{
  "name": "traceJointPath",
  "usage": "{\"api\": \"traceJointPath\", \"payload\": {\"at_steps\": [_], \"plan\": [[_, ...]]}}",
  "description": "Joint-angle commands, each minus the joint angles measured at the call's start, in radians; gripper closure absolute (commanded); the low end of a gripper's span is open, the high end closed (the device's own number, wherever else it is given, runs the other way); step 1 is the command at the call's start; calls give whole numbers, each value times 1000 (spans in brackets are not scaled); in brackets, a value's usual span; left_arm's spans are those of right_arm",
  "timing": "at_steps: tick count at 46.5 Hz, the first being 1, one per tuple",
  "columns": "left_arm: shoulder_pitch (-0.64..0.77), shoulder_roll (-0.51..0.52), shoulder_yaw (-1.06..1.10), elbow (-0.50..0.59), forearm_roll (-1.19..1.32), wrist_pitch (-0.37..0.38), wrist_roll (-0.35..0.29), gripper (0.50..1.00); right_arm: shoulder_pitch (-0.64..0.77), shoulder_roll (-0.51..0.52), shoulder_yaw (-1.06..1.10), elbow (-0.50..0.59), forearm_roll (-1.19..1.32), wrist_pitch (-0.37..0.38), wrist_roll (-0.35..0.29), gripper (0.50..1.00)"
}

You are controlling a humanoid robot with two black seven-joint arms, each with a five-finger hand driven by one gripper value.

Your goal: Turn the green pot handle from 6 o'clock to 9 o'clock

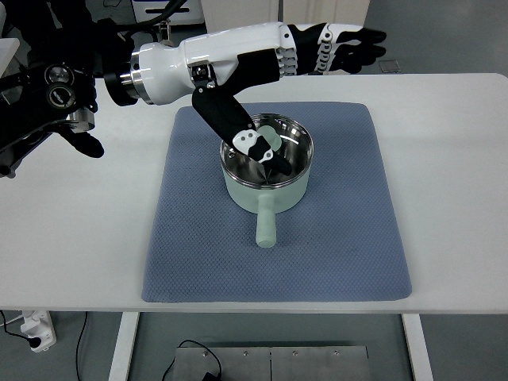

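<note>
pot point(264, 187) beneath left robot hand point(317, 49) — handle point(266, 226) nearward.

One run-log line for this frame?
left hand: open, above the table's far edge | thumb above green pot | handle: 6 o'clock | blue mat

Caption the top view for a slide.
Left hand extended above green pot on blue mat, handle at 6 o'clock.

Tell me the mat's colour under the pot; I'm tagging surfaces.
The mat is blue-grey with a fine woven texture, seen in the top view, the only one.
</note>
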Motion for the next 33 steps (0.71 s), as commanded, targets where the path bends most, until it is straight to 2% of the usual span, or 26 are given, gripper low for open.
{"api": "traceJointPath", "payload": {"at_steps": [1, 9, 14, 25, 33], "plan": [[-17, 2, 40, -16, 39, -12, 0, 500, 0, 0, 0, 1, -1, 1, 0, 500], [-55, 0, 143, -39, 126, -25, 0, 500, 0, 0, 0, -1, 0, 1, 0, 500], [-57, -15, 163, -39, 175, -63, 2, 500, 0, 0, 0, -1, -1, 1, 0, 500], [-60, -52, 230, -39, 275, -63, 55, 500, 0, 0, 0, 1, -1, 1, 0, 500], [-63, -75, 283, -38, 373, -63, 66, 500, 0, 0, 0, 1, 0, 0, 0, 500]]}}
